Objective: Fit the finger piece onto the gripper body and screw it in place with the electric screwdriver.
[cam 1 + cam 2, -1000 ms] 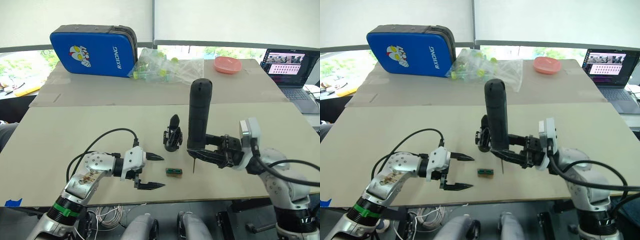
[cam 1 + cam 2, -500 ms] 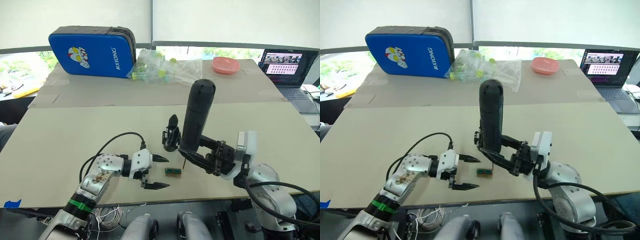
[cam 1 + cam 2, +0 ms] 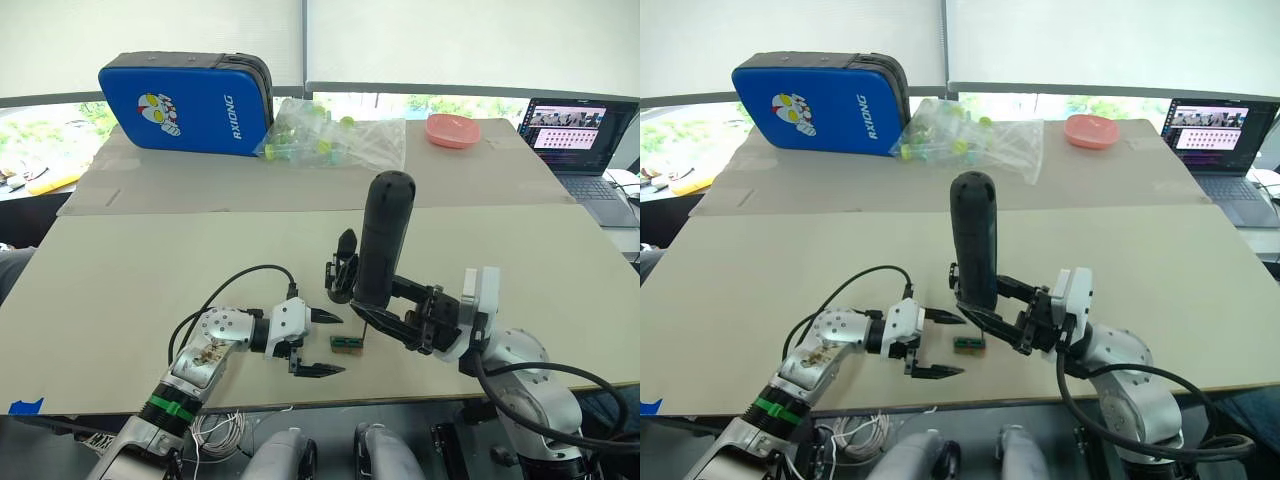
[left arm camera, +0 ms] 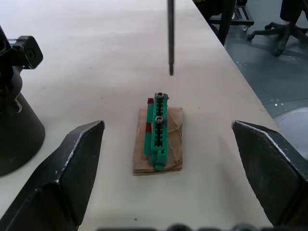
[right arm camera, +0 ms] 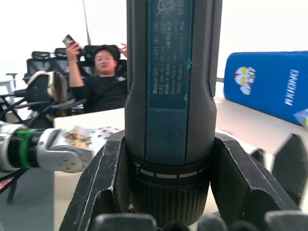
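Observation:
The electric screwdriver (image 3: 385, 235), a thick dark cylinder, stands nearly upright with my right gripper (image 3: 392, 310) shut round its lower end. Its thin bit (image 4: 170, 38) points down and ends just above the table, close to a tiny green-and-black block (image 3: 347, 344). My left gripper (image 3: 340, 344) is open, its fingertips (image 4: 86, 144) on either side of that block without touching it. Just behind the screwdriver, the black gripper body (image 3: 343, 275) stands on the table with a pointed finger rising from it. The finger piece is in view.
A blue case (image 3: 185, 95), a clear bag of small green items (image 3: 330, 135), a pink bowl (image 3: 455, 130) and a laptop (image 3: 580, 135) lie at the back. A person (image 5: 103, 72) sits beyond the table. The table's front edge (image 3: 420, 400) is close.
The right arm has carried the screwdriver leftward and set it more upright, bringing the bit near the green block. My left gripper has slid right until its open fingers flank the block.

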### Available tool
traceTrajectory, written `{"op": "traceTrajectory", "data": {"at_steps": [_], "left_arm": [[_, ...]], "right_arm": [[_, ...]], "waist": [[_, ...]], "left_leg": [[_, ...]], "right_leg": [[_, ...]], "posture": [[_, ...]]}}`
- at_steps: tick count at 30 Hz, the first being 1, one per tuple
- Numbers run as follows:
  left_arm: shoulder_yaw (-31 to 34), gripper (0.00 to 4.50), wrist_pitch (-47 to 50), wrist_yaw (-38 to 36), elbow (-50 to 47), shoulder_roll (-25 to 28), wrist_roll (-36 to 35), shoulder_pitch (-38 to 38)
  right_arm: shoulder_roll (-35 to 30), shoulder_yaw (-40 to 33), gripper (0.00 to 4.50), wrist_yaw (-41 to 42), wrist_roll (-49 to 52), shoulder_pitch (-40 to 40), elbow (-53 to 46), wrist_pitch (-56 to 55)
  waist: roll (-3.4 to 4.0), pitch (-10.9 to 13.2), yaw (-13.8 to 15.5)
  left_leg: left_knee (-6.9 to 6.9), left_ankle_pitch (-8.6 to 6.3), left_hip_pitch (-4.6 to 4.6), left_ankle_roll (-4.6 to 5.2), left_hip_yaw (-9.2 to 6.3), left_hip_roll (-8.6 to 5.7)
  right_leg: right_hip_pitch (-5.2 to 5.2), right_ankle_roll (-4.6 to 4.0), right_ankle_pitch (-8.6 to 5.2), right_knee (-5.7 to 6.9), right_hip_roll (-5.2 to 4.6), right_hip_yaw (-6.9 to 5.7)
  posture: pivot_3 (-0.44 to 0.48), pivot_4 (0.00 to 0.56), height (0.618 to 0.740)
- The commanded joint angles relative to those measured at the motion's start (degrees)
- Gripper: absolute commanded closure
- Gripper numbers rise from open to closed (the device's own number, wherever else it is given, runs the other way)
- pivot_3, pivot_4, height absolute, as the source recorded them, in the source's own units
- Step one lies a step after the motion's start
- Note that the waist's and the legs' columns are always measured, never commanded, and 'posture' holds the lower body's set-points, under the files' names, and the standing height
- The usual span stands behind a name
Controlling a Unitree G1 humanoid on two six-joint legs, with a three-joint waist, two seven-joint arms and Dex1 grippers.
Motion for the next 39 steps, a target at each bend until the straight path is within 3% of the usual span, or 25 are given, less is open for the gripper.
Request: {"op": "traceTrajectory", "data": {"at_steps": [1, 39], "left_arm": [[0.31, 0.0, -0.82, -0.24, -0.35, -0.16, -0.13, -0.9], [0.08, 0.0, 1.36, 0.56, -1.89, -0.31, 1.56, -0.67]], "right_arm": [[0.48, -0.76, 2.6, 0.01, 1.07, -1.09, -0.13, -3.09], [0.78, 1.59, 2.6, 0.39, 0.48, -2.06, 2.41, -5.14]], "waist": [[0.0, 0.0, 0.0], [0.0, 0.0, -0.02]], "left_leg": [[0.0, 0.0, 0.0, 0.0, 0.0, 0.0], [0.0, -0.01, 0.0, 0.02, 0.0, 0.0]], "right_leg": [[0.0, 0.0, 0.0, 0.0, 0.0, 0.0], [0.0, 0.0, 0.0, 0.01, 0.0, 0.01]], "posture": [[0.0, 0.15, 0.74], [0.0, 0.15, 0.74]]}}
